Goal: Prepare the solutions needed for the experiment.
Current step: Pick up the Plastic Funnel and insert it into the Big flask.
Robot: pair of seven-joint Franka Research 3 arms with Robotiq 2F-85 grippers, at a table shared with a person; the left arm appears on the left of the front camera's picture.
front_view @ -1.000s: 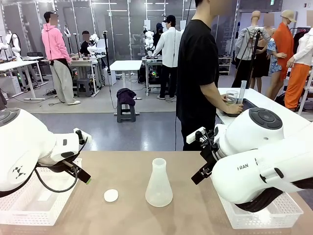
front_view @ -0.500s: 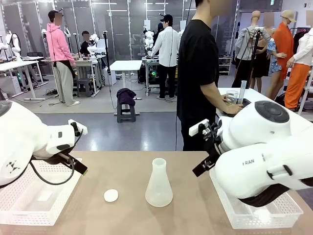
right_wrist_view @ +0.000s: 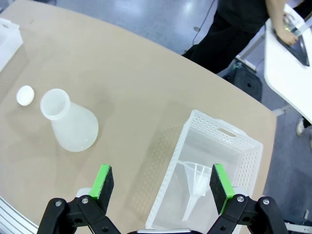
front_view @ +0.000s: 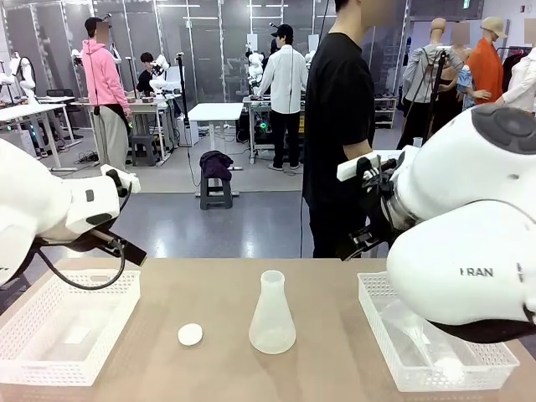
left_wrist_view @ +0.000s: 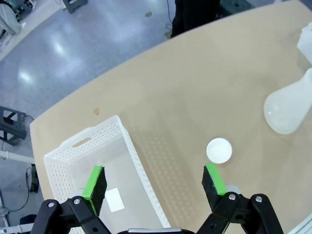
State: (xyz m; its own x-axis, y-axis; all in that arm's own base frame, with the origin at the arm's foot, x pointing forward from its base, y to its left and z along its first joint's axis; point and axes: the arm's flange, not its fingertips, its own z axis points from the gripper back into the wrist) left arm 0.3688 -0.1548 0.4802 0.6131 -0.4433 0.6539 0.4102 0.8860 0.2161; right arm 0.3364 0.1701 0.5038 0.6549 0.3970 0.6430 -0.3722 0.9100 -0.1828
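Note:
A frosted white conical flask (front_view: 272, 318) stands upright at the middle of the tan table, with a small round white cap (front_view: 190, 334) lying to its left. The solutions are out of view. My left gripper (left_wrist_view: 154, 183) hangs open high over the table, above the right wall of a white basket (left_wrist_view: 87, 139); the cap (left_wrist_view: 219, 149) and flask (left_wrist_view: 290, 109) lie beyond it. My right gripper (right_wrist_view: 162, 181) is open too, high above the left edge of another basket (right_wrist_view: 219, 131), with the flask (right_wrist_view: 68, 124) and cap (right_wrist_view: 25, 95) off to its left.
The left basket (front_view: 84, 280) holds a white slip (left_wrist_view: 114, 200). A clear funnel (right_wrist_view: 195, 178) lies in the right basket (front_view: 377, 318). A person in black (front_view: 339, 126) stands at the far edge, turned toward a white side table (right_wrist_view: 287, 63). My bulky arms (front_view: 469, 243) flank the table.
Both arms have lifted and drawn outward, the left one up and to the left, the right one up and to the right. Flask and cap have stayed in place.

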